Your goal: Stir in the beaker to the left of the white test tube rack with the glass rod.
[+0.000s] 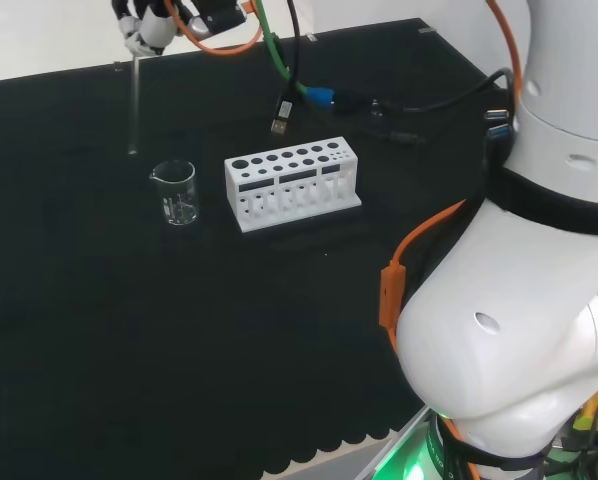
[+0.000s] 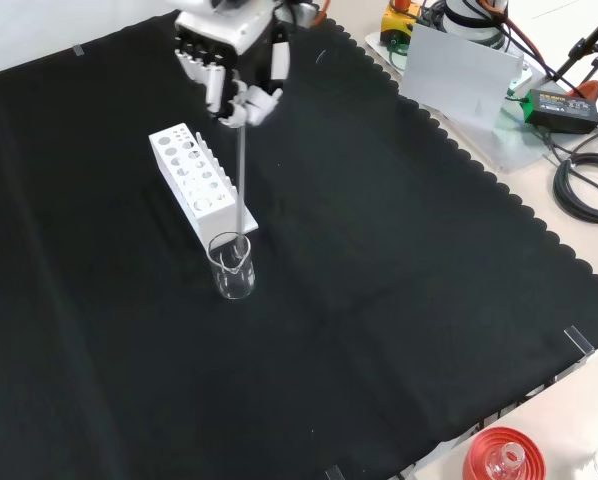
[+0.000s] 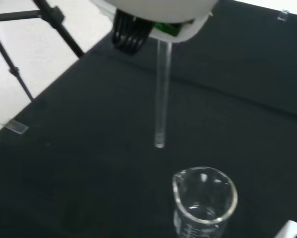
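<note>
A small clear beaker [image 1: 176, 193] stands upright on the black cloth, just left of the white test tube rack [image 1: 292, 183] in the head view. The hand [image 1: 151, 22] is high above the cloth, curled on the top of a glass rod [image 1: 133, 105] that hangs straight down. In the head view the rod's lower end is up and to the left of the beaker's rim. The wrist view shows the rod [image 3: 162, 94] ending clear of the beaker [image 3: 204, 201], outside its mouth. In the front view the hand [image 2: 229, 60] holds the rod [image 2: 240, 170] over the rack [image 2: 197, 177] and beaker [image 2: 232, 264].
Cables and a dangling plug [image 1: 282, 115] lie behind the rack in the head view. The arm's white links [image 1: 519, 300] take up the right of the head view. A red ribbed stand [image 2: 504, 456] sits at the front view's lower right corner, past the cloth's edge.
</note>
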Robot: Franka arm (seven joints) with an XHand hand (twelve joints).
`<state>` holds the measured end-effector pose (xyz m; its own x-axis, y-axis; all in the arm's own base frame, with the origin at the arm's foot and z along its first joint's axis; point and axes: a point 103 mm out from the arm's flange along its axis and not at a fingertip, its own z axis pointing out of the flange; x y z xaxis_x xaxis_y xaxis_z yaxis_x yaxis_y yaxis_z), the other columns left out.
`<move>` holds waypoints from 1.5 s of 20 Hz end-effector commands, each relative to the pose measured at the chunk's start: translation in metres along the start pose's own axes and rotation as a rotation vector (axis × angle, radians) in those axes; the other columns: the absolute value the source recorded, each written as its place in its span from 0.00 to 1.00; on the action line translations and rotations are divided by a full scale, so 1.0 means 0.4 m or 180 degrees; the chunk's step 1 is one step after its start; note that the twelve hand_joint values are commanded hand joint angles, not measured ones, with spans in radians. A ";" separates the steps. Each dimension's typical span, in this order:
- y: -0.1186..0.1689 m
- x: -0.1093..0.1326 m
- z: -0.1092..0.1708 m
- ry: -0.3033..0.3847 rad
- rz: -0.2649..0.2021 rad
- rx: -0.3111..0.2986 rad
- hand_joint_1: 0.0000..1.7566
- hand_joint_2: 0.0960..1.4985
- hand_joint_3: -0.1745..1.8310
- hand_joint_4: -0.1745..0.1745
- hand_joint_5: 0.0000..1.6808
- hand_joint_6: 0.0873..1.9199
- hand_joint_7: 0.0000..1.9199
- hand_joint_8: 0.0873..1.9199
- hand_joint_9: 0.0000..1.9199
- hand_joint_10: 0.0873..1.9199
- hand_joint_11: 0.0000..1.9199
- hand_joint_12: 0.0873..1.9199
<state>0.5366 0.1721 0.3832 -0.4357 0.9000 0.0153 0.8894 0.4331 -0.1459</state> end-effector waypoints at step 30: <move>-0.009 -0.057 0.043 -0.0166 0.0090 0.0170 0.68 0.42 0.48 0.00 0.65 0.52 0.83 0.42 0.90 0.33 0.88 0.45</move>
<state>0.5434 0.1510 0.3737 -0.4188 0.9077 -0.0271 0.8949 0.4074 -0.1824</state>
